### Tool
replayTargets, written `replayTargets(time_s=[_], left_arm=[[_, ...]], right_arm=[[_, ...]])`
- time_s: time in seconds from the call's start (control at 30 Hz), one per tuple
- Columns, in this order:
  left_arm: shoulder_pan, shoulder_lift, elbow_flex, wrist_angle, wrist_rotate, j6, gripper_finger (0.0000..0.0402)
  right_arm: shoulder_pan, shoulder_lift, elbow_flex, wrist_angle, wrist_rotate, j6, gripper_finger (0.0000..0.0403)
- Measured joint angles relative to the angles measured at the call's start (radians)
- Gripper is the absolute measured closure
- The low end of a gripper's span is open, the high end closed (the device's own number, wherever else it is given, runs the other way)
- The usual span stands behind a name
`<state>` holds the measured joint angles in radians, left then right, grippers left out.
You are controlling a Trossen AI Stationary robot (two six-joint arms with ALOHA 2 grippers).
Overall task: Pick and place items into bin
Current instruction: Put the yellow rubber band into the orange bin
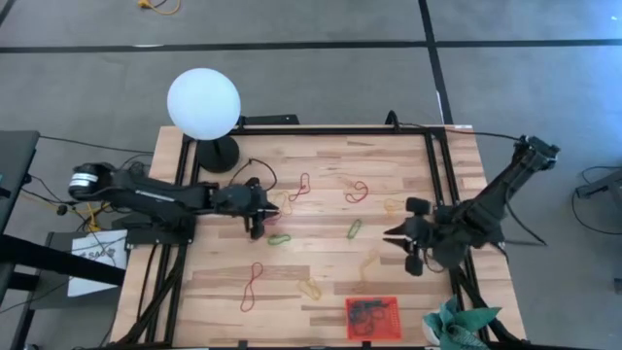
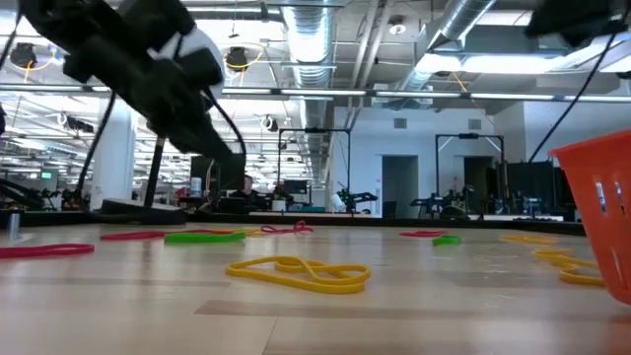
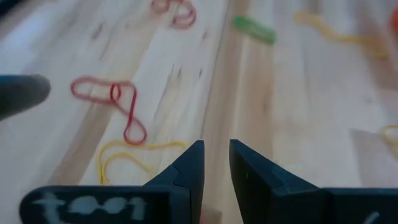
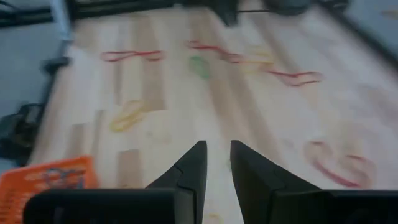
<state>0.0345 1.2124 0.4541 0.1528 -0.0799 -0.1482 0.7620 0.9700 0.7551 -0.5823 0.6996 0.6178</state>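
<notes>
Several thin rubber-band items lie flat on the wooden table: yellow ones (image 1: 279,203), red ones (image 1: 299,186) (image 1: 252,284) (image 1: 358,191), green ones (image 1: 280,238) (image 1: 355,229). The red-orange bin (image 1: 372,316) sits near the table's near edge, with dark bands in it. My left gripper (image 1: 269,207) (image 3: 216,146) hovers left of a yellow band (image 3: 134,152) and a red band (image 3: 118,102), its fingers a narrow gap apart. My right gripper (image 1: 390,233) (image 4: 217,146) waits above the table's right part, also with a narrow gap, holding nothing.
A white globe lamp (image 1: 203,102) on a black base stands at the far left corner. A teal-green plant stands at the near right corner beside the bin. Black cables run along the table's frame. In the low view the bin (image 2: 601,212) rises at the right.
</notes>
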Motion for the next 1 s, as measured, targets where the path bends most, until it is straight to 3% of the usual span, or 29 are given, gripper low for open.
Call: replayTargets(time_s=[0.2,0.4,0.57,0.8,1.0], left_arm=[[0.036,0.196,0.082,0.031,0.071,0.011,0.0339],[0.036,0.358,0.177,0.04,0.101,0.041,0.0339],[0.036,0.459,0.234,0.019,0.085,0.043,0.0339],[0.04,0.469,0.277,-0.125,-0.057,0.011,0.0339],[0.049,0.469,0.277,-0.12,-0.002,-0.044,0.0339]], right_arm=[[-0.183,-0.041,-0.281,0.492,-0.276,-0.273,0.0337],[-0.388,-0.051,-0.374,0.532,-0.442,-0.337,0.0337],[-0.474,-0.055,-0.385,0.576,-0.492,-0.338,0.0337],[-0.49,-0.054,-0.386,0.581,-0.491,-0.34,0.0337],[-0.49,-0.054,-0.386,0.563,-0.49,-0.34,0.0337]])
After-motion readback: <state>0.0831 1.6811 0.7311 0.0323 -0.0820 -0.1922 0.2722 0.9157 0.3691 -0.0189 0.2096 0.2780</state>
